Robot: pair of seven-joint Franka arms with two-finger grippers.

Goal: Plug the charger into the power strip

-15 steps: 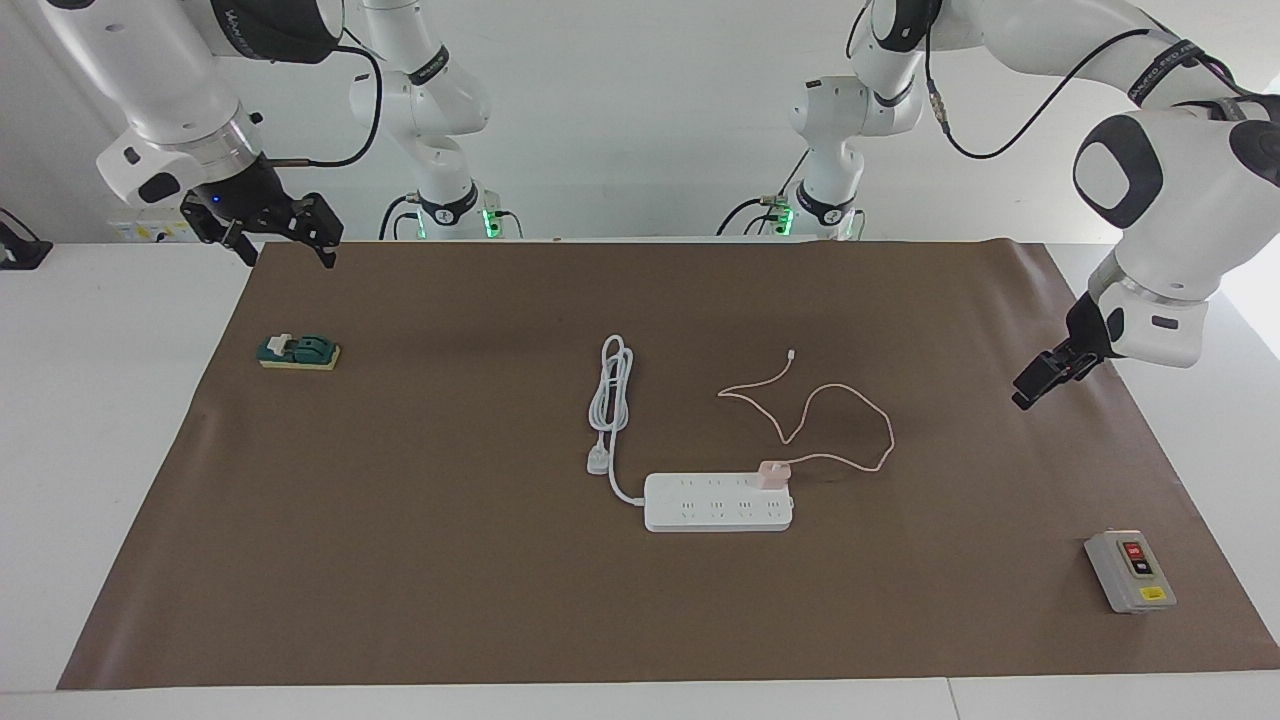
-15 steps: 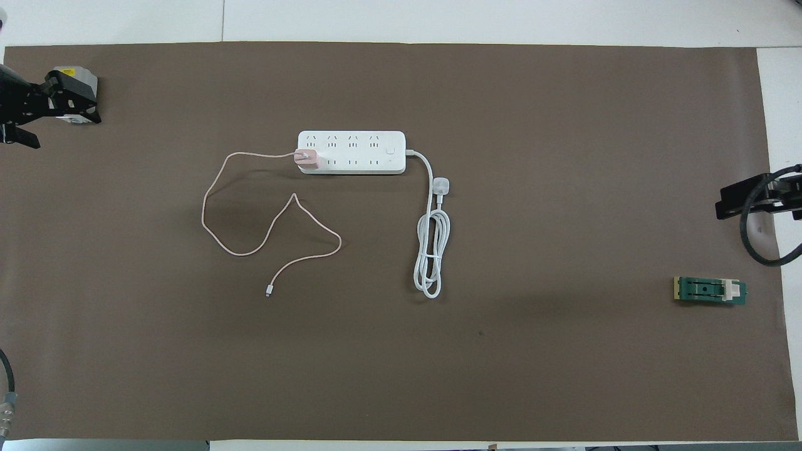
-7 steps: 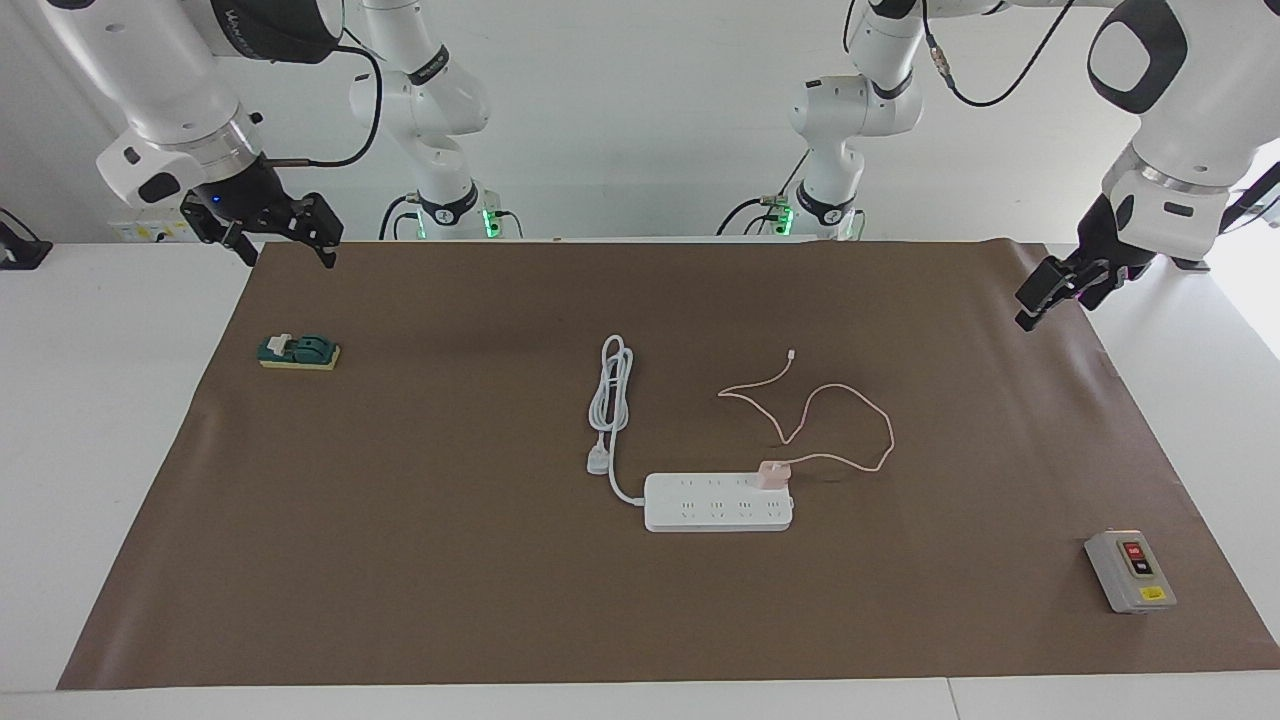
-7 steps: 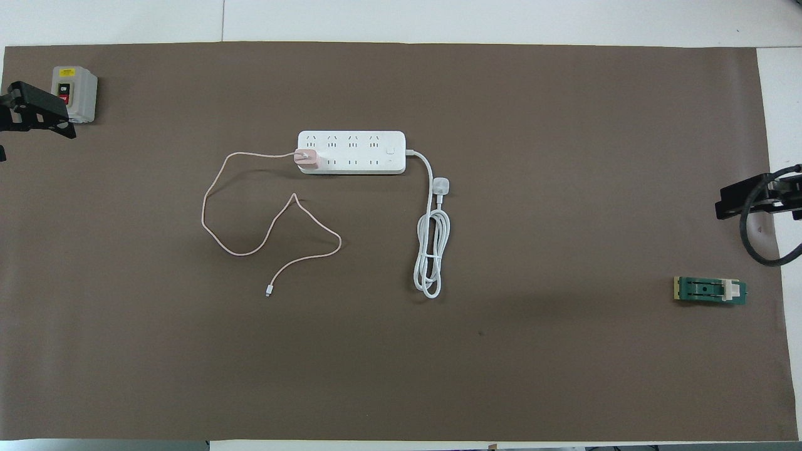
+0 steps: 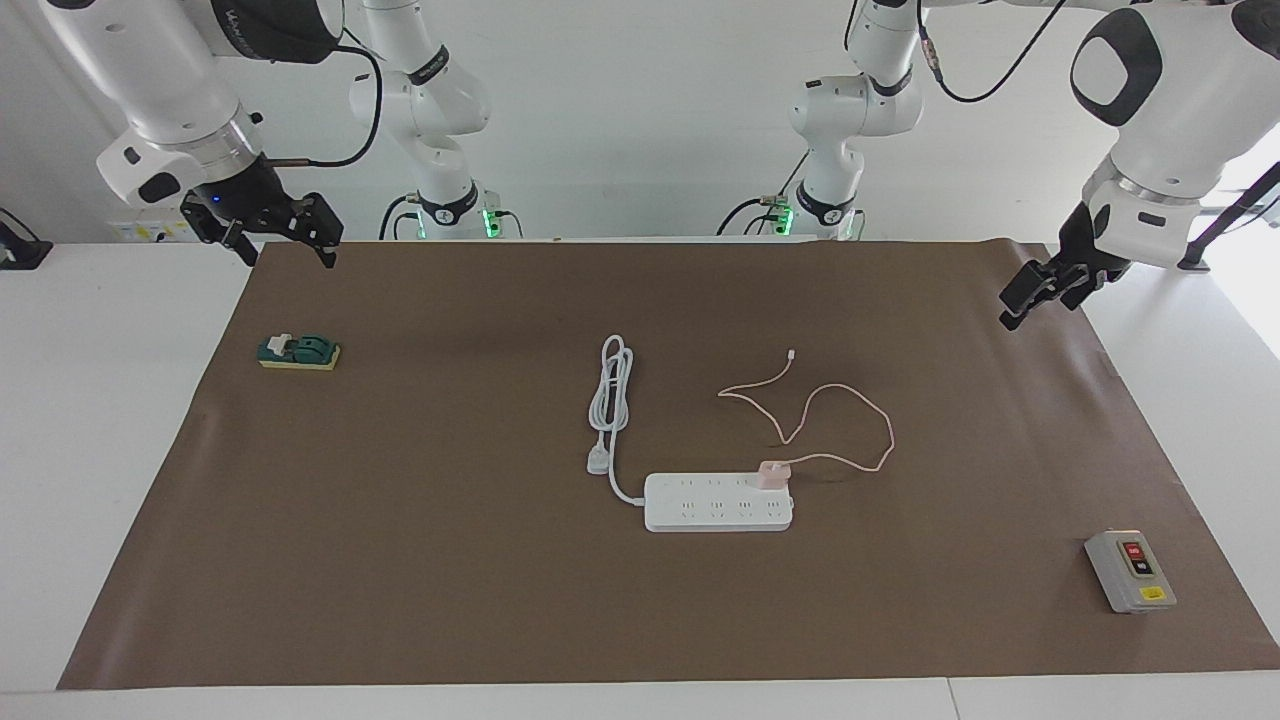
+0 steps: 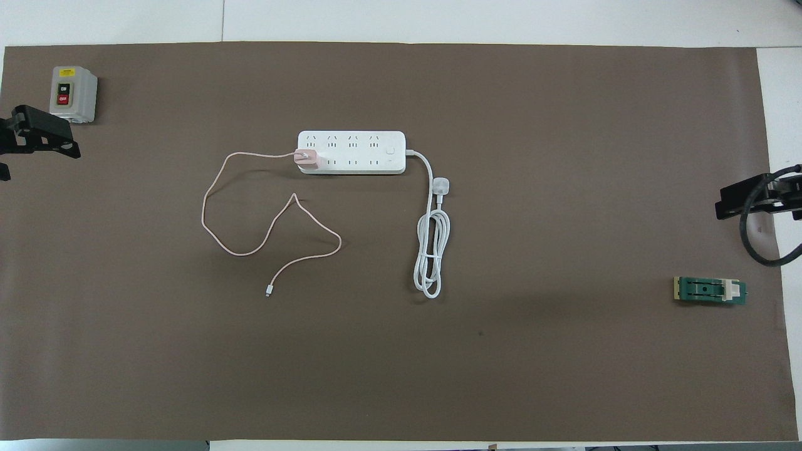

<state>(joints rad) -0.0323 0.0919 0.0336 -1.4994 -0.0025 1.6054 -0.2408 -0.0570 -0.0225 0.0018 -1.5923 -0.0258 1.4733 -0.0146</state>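
Brown paper covers most of the white bench [image 5: 120,480], with a plain white wall at the robots' end. Near the middle of the paper lies the power strip [image 5: 718,502], flat and socket side up, and the charger [image 5: 774,474] stands on the end socket of the row nearer to the robots, at the strip's end toward the left arm; it looks seated, so the task reads as done or nearly so. Its thin pink cable [image 5: 850,420] runs off the charger in loose loops on the paper nearer to the robots, slack so that nothing pulls on the plug. The strip's own thick white cord [image 5: 610,400] leaves its other end and lies coiled, its white plug [image 5: 598,461] beside the strip, connected to nothing. Both arms are up and well apart from the strip, which leaves the work clear. The left gripper [image 5: 1030,295] hangs over the paper's edge at the left arm's end; whether its fingers are parted I cannot tell, but it carries nothing. The right gripper [image 5: 285,235] waits over the paper's edge at the right arm's end, fingers spread and empty. A grey switch box [image 5: 1130,570] and a green clip [image 5: 298,352] lie unused. No containers are present.
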